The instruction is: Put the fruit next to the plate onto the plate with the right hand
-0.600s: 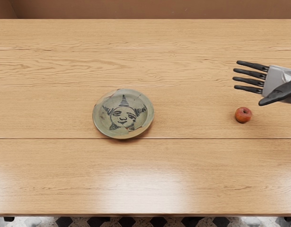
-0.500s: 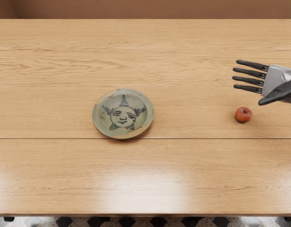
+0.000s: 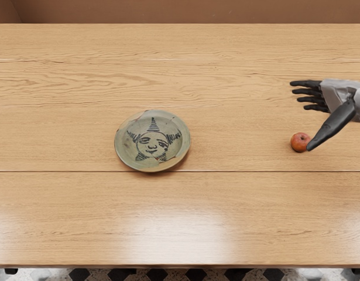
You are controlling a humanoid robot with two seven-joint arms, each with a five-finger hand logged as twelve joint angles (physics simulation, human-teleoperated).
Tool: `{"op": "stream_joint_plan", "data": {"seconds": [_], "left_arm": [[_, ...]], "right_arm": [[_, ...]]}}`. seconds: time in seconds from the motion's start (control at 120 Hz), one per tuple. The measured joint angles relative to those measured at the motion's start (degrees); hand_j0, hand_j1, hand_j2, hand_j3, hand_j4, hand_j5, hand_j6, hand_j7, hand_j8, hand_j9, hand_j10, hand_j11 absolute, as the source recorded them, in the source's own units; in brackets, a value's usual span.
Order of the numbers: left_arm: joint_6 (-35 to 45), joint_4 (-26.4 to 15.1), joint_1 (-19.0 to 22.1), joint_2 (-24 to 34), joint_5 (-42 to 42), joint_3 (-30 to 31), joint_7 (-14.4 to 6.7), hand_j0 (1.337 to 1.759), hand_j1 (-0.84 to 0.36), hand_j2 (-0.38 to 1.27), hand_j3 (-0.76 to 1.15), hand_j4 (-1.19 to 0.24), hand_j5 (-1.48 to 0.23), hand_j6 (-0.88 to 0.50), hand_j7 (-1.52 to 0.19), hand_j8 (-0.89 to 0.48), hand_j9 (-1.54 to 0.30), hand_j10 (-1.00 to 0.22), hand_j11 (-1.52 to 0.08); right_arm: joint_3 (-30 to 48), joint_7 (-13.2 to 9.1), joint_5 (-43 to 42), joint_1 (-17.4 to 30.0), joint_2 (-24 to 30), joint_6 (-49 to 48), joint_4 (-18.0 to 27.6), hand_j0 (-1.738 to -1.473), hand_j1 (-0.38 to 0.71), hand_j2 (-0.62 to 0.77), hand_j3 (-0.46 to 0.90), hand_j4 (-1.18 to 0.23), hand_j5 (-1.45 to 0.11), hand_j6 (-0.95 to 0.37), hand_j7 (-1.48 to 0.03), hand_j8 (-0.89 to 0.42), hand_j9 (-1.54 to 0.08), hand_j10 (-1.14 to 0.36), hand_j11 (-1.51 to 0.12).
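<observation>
A small red fruit (image 3: 299, 141) is seen on the wooden table (image 3: 180, 211), well right of the face-painted plate (image 3: 152, 140). The thumb of the spread right hand (image 3: 333, 98) is seen at its right edge.

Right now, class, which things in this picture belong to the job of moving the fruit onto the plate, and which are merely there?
Belong to the job: small red fruit; patterned plate; right hand, open, beside the fruit.

Merely there: wooden table; tiled floor below its front edge.

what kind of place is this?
Probably a home dining room or kitchen: a long wooden plank table, a round green ceramic plate painted with a face, and black-and-white checkered floor tiles beneath.
</observation>
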State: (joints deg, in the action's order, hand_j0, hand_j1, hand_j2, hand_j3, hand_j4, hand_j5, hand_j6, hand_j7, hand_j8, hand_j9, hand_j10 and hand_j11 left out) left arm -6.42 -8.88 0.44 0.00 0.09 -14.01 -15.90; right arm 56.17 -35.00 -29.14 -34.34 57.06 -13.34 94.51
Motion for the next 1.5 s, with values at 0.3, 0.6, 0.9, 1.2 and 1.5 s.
{"op": "stream_joint_plan", "data": {"seconds": [0.3, 0.6, 0.9, 1.2, 1.5], "left_arm": [[0.00, 0.00, 0.00, 0.00, 0.00, -0.02, 0.00, 1.658, 0.34, 0.00, 0.00, -0.01, -0.01, -0.01, -0.01, -0.01, -0.01, -0.01, -0.01], [0.00, 0.00, 0.00, 0.00, 0.00, 0.00, 0.00, 1.658, 0.34, 0.00, 0.00, -0.01, -0.01, -0.01, -0.01, -0.01, -0.01, -0.01, -0.01], [0.00, 0.00, 0.00, 0.00, 0.00, 0.01, 0.00, 1.658, 0.34, 0.00, 0.00, -0.01, -0.01, -0.01, -0.01, -0.01, -0.01, -0.01, -0.01], [0.00, 0.00, 0.00, 0.00, 0.00, 0.00, 0.00, 1.658, 0.34, 0.00, 0.00, -0.01, -0.01, -0.01, -0.01, -0.01, -0.01, -0.01, -0.01], [0.00, 0.00, 0.00, 0.00, 0.00, 0.00, 0.00, 1.658, 0.34, 0.00, 0.00, -0.01, -0.01, -0.01, -0.01, -0.01, -0.01, -0.01, -0.01]], "right_arm": [[-44.13, 0.00, -7.53, -25.63, -1.44, 36.60, 3.41, -1.658, -0.29, -0.01, 0.00, -0.06, -0.07, -0.06, -0.07, -0.06, -0.07, -0.06, -0.07], [-71.51, 0.00, -2.77, -42.92, -11.95, 47.69, -1.44, -1.658, -0.25, -0.02, 0.00, -0.09, -0.11, -0.09, -0.11, -0.09, -0.11, -0.09, -0.11], [-79.45, 0.00, -1.23, -45.68, -16.52, 48.32, -4.17, -1.658, -0.12, -0.04, 0.00, -0.19, -0.25, -0.19, -0.24, -0.19, -0.24, -0.19, -0.24], [-80.74, 0.00, -1.18, -47.16, -17.13, 48.35, -4.38, -1.658, 0.00, -0.06, 0.00, -0.29, -0.38, -0.29, -0.38, -0.29, -0.38, -0.29, -0.38], [-81.71, -0.01, -1.55, -46.97, -18.16, 48.37, -4.40, -1.658, 0.07, -0.07, 0.00, -0.36, -0.45, -0.35, -0.45, -0.33, -0.46, -0.36, -0.46]]}}
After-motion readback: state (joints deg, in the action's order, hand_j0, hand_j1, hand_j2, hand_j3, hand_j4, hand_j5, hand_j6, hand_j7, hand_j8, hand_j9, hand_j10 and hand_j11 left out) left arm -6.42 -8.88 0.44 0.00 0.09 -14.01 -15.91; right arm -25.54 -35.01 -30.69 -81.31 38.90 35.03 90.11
